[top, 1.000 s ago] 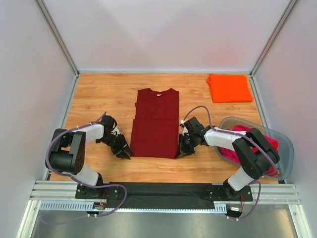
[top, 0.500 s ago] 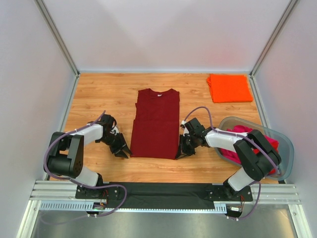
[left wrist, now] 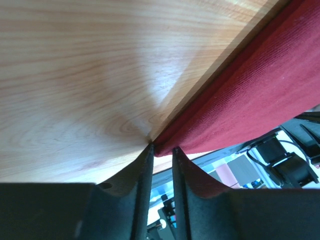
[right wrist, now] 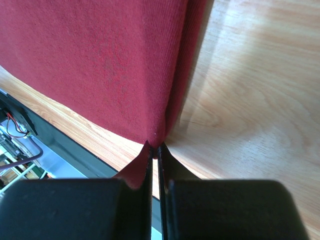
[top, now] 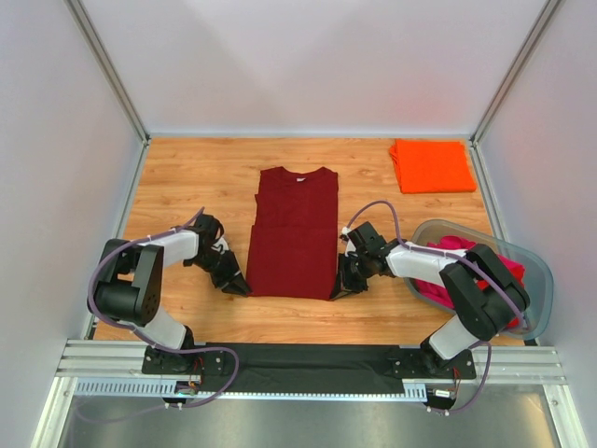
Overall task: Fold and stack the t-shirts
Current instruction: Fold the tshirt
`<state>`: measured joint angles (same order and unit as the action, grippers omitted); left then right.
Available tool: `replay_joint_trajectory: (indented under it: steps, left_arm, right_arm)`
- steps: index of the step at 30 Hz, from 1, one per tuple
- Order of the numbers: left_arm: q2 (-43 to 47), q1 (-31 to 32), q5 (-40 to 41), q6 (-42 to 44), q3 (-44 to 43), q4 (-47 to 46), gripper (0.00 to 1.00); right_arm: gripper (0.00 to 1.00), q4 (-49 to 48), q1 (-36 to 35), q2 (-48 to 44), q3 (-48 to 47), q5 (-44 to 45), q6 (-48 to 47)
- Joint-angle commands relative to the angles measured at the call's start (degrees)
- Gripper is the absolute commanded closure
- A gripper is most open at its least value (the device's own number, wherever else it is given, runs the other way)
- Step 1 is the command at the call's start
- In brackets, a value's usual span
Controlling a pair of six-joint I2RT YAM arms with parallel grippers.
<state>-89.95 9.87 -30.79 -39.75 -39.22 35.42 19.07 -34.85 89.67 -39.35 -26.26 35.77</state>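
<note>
The dark maroon cloth t-shirt (top: 294, 233), sleeves folded in, lies lengthwise mid wooden worktop (top: 187, 177). The right claw (right wrist: 156, 146) pinches its near right corner. The left claw (left wrist: 162, 147), narrow, straddles the near left corner, seemingly not yet gripping, likely so both corners lift together for the next fold.

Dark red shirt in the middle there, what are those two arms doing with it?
It's being folded. The maroon shirt lies flat on the wooden table, sleeves already turned in. The right claw is pinched shut on its near right corner. The left claw sits at the near left corner, fingers a little apart at the cloth's edge. An orange shirt lies folded at the far right, and pink and red shirts wait in the grey tub.
</note>
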Motion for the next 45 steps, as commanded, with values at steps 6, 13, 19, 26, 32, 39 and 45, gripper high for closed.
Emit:
replay_joint_trajectory:
  steps: [6, 13, 19, 26, 32, 39, 45]
  left_arm:
    - [-2.6, 1.7, 8.7, 2.0, -2.1, 1.4, 0.95]
    - [4.7, 2.4, 8.2, 2.4, -4.2, 8.6, 1.0]
    - [10.8, 3.6, 4.2, 2.1, -5.2, 13.0, 1.0]
    - [20.3, 4.8, 3.0, 0.4, -8.7, 19.1, 1.0]
    - [22.5, 4.8, 4.9, 0.0, -15.2, 23.3, 1.0]
    - [16.0, 4.8, 5.6, -0.2, -23.2, 21.7, 1.0]
    - [8.0, 4.8, 6.8, -1.1, -33.4, 19.5, 1.0]
  right_arm:
    - [1.0, 6.6, -0.4, -1.3, -0.6, 4.5, -1.8]
    - [1.0, 12.2, -0.5, -8.7, -1.7, 6.0, -0.9]
    - [1.0, 16.3, -0.6, -17.3, -0.7, 6.1, 1.5]
    - [1.0, 22.6, -0.7, -28.5, -1.3, 7.8, 4.0]
    - [1.0, 27.5, -0.7, -33.1, -4.6, 10.3, 4.5]
    - [1.0, 28.2, 0.5, -28.2, -11.4, 13.1, 1.1]
    - [1.0, 28.6, 5.1, -19.6, -21.7, 12.2, -3.2]
